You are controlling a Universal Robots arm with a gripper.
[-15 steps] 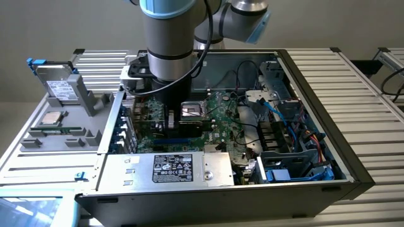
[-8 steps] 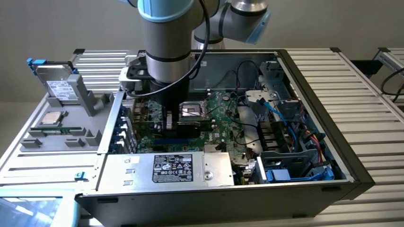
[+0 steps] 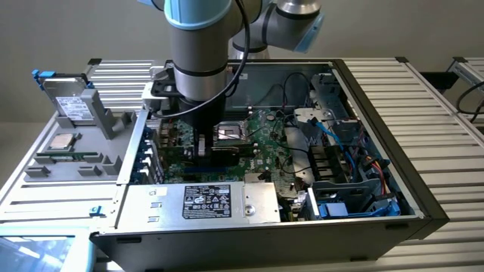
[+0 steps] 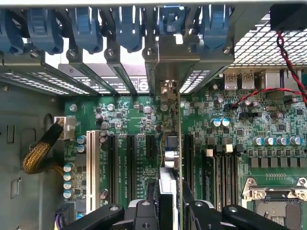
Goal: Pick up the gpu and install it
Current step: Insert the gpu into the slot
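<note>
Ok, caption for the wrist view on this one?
Claw gripping the gpu edge-on over the expansion slots of the green motherboard inside the open computer case.

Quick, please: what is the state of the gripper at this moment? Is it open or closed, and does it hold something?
Gripper: closed, holding the gpu, which stands on edge at the motherboard.

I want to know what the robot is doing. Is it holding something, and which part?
Yes. The gripper pinches the gpu, seen edge-on, by the edge that faces away from the motherboard.
</note>
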